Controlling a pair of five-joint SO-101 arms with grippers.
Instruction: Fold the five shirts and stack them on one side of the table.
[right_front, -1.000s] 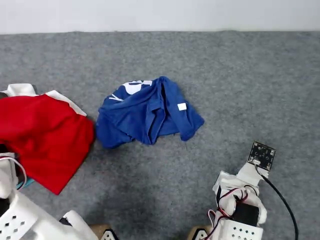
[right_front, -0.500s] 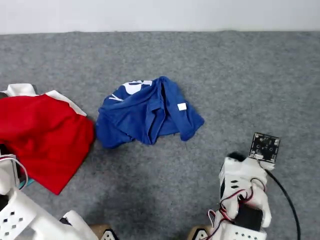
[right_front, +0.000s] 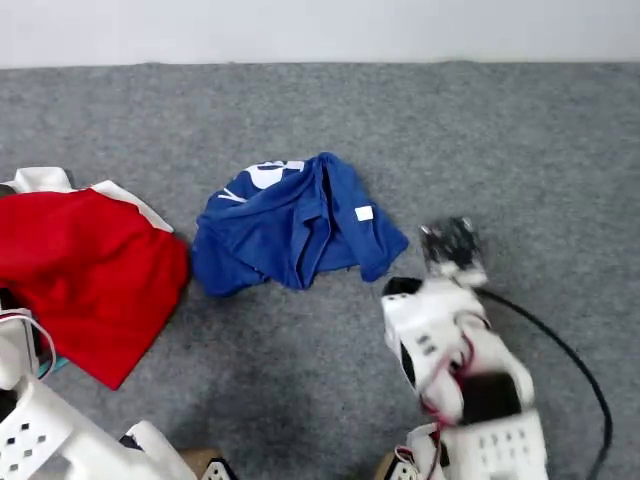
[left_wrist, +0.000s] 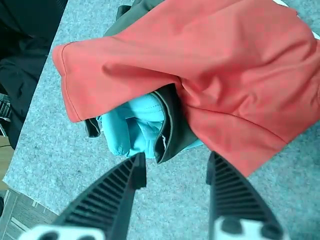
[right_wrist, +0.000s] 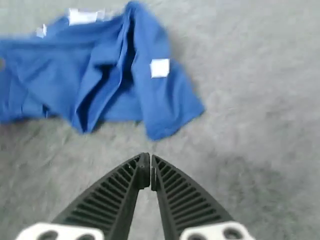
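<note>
A crumpled blue shirt (right_front: 295, 225) with a white tag (right_front: 364, 213) lies mid-table. At the left side a red shirt (right_front: 85, 270) tops a pile, with a white shirt (right_front: 40, 180) peeking out behind it. My right arm (right_front: 445, 345) stands just right of and nearer than the blue shirt. Its gripper (right_wrist: 150, 165) is shut and empty over bare mat, a short way from the blue shirt's (right_wrist: 100, 95) hem. My left gripper (left_wrist: 175, 167) hangs open over the pile's edge, where a teal shirt (left_wrist: 135, 125) and a dark layer (left_wrist: 172, 125) show under the red shirt (left_wrist: 225, 75).
Grey felt mat (right_front: 480, 140) covers the table up to a white wall at the back. My left arm's base (right_front: 40, 430) sits at the near left corner. A black cable (right_front: 560, 350) trails from the right arm. The mat's edge (left_wrist: 30, 197) runs near the pile.
My right arm has swung forward and to the left, from the near right corner toward the blue shirt. The shirts and the left arm have stayed put.
</note>
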